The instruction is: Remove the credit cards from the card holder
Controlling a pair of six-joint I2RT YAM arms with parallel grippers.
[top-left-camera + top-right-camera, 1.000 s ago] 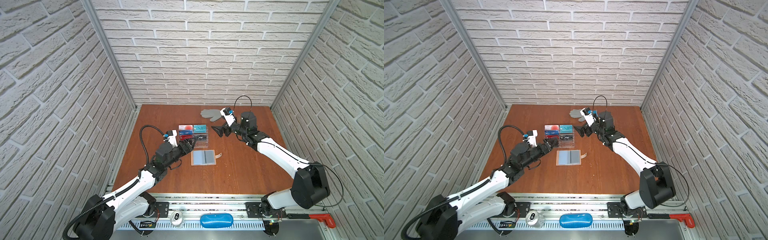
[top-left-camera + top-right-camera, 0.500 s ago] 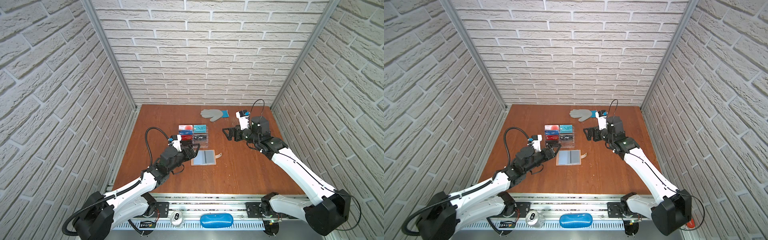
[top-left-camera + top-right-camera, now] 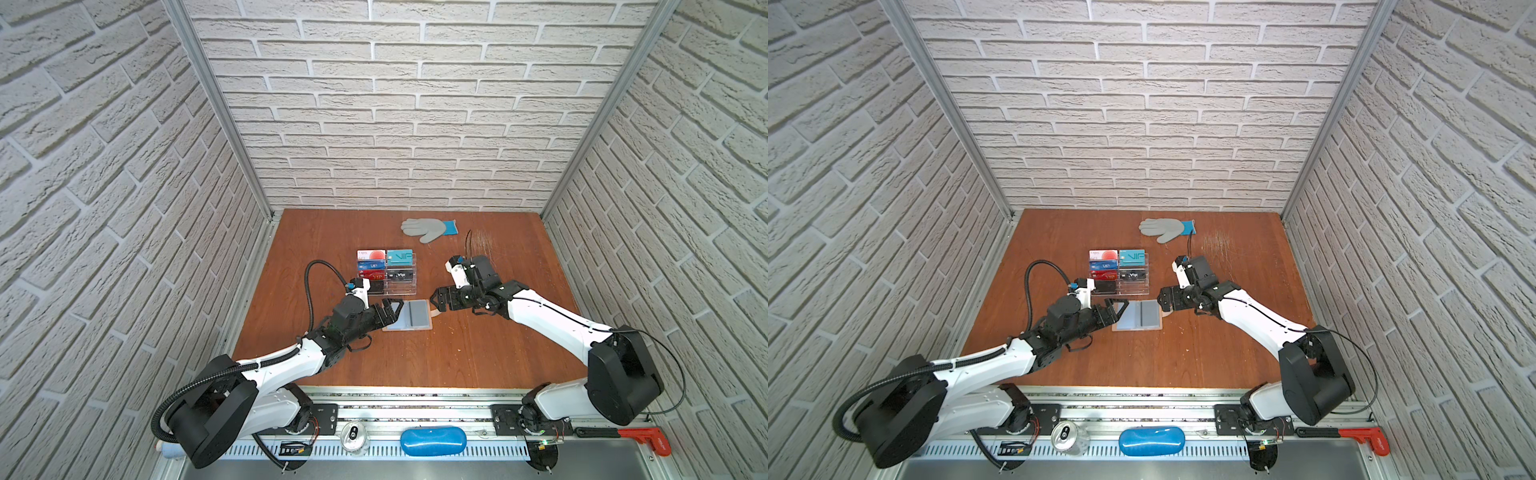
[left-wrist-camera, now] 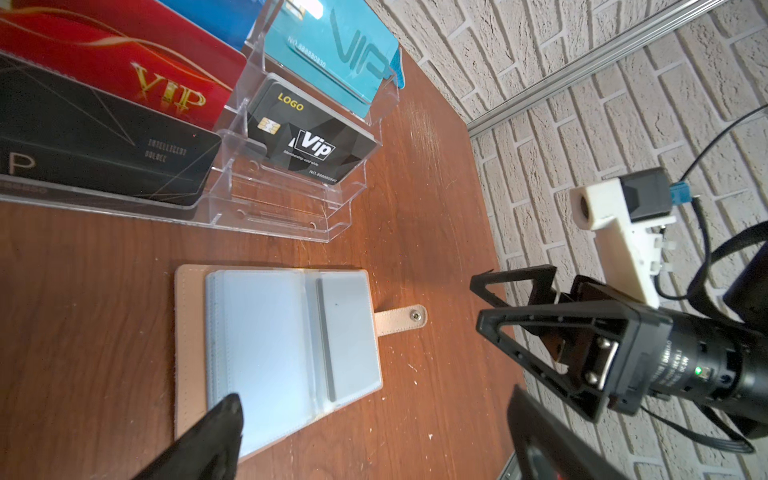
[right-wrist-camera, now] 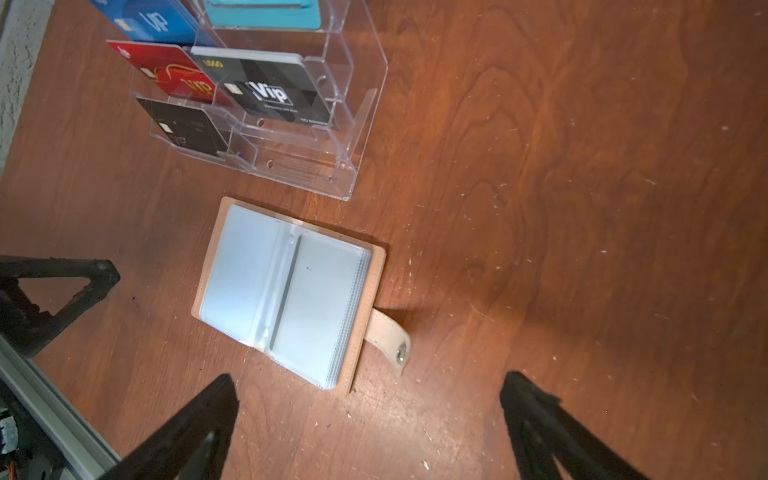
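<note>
The card holder (image 3: 411,315) lies open and flat on the wooden table, grey-blue pages up, snap strap (image 4: 401,318) pointing right; no card shows in its pages. Credit cards (image 3: 384,268) in white-red, blue, red, black and teal stand in a clear acrylic stand (image 5: 332,137) just behind it. My left gripper (image 3: 390,311) is open at the holder's left edge, one fingertip (image 4: 230,409) over the left page (image 4: 266,332). My right gripper (image 3: 438,301) is open just right of the strap, empty. Both grippers also show in the other top view: left (image 3: 1115,312), right (image 3: 1165,303).
A grey glove (image 3: 428,229) with a blue cuff lies at the back of the table. On the front rail are a can (image 3: 353,434), a blue case (image 3: 432,441) and a red-handled clamp (image 3: 646,438). Brick walls close in three sides.
My right gripper has swung from right of the stand forward to the holder's strap side. My left gripper has slid from the stand's front to the holder's left edge. Both stayed open.
</note>
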